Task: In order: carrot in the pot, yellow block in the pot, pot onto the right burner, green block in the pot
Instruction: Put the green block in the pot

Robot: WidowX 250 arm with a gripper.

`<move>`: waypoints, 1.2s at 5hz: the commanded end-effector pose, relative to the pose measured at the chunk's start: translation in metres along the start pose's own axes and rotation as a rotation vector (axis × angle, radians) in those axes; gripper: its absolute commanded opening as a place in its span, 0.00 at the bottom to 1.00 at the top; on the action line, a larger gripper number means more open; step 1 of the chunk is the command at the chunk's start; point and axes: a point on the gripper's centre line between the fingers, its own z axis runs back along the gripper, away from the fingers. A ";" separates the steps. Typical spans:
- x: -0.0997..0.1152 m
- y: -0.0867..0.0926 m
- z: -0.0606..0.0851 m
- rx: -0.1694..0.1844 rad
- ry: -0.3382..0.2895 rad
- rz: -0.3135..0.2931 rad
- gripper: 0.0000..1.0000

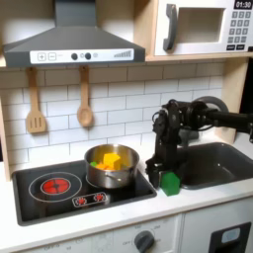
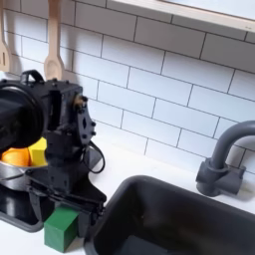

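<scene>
One arm is seen reaching in from the first exterior view's right, with its gripper (image 1: 164,176) lowered to the counter (image 1: 148,210) just off the right edge of the stovetop (image 1: 40,203). The green block (image 1: 171,183) is found directly below the gripper, resting on the counter between the stovetop's right edge and the sink (image 1: 219,158). In the second exterior view the gripper (image 2: 68,207) is seen right above the green block (image 2: 61,228), with dark fingers (image 2: 88,202) reaching down around its top; whether they are pressed against it cannot be told, nor can the width of the jaws.

The pot (image 1: 111,168) is placed on the right burner of the stovetop, near its right edge. Inside it, the yellow block (image 1: 111,159) is seen beside the carrot, whose green top (image 1: 98,155) shows toward the pot's back-left rim. In the second exterior view the pot (image 2: 10,169) is partly hidden by the arm, with the yellow block (image 2: 38,151) and the orange carrot (image 2: 14,156) showing above its rim. Two wooden utensils (image 1: 36,104) are hung on the tiled wall behind the stovetop.
</scene>
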 end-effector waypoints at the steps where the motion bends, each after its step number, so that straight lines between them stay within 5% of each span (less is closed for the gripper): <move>1: -0.004 0.004 -0.013 0.020 -0.002 -0.003 1.00; 6: -0.005 0.000 -0.011 0.052 -0.059 -0.020 1.00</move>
